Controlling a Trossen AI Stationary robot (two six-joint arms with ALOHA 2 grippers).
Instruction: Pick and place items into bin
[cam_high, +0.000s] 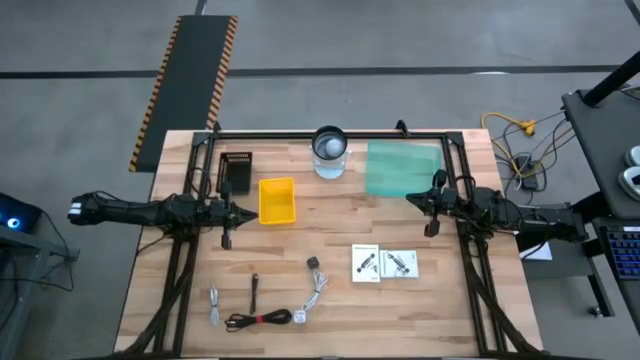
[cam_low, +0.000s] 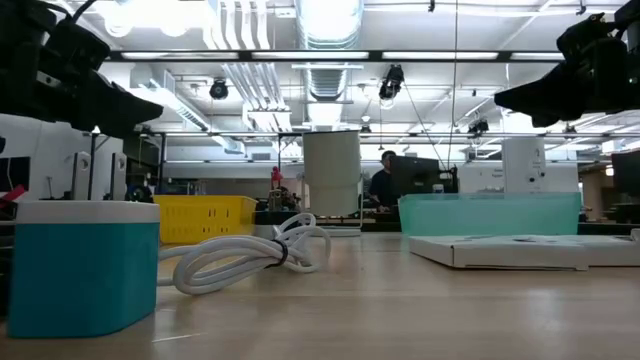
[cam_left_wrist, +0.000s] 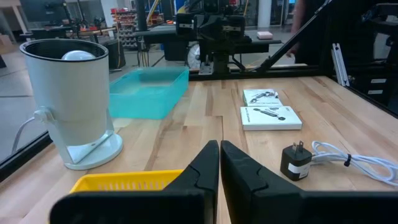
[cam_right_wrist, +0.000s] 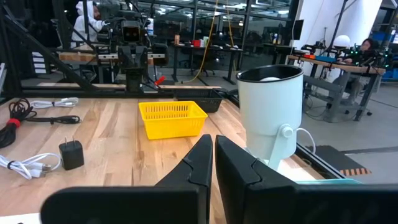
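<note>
Both grippers hover shut above the table and touch nothing. My left gripper (cam_high: 243, 213) (cam_left_wrist: 219, 150) points at the yellow bin (cam_high: 277, 200), just left of it. My right gripper (cam_high: 415, 198) (cam_right_wrist: 213, 144) is at the right, near the teal tray (cam_high: 402, 167). The items lie flat toward the near edge: two white cards (cam_high: 366, 263) (cam_high: 399, 263), a white cable with a black plug (cam_high: 315, 285) (cam_left_wrist: 296, 163), a small black stick (cam_high: 254, 290), a grey cable (cam_high: 214, 305), and a black cable coil with a red tie (cam_high: 258, 320) (cam_right_wrist: 11, 121).
A white cylindrical lamp (cam_high: 330, 150) (cam_left_wrist: 71, 99) stands at the far edge between the bin and the teal tray. A black box (cam_high: 236, 172) sits left of the bin. Black frame rails (cam_high: 185, 270) run along both table sides. Bare wood lies between the arms.
</note>
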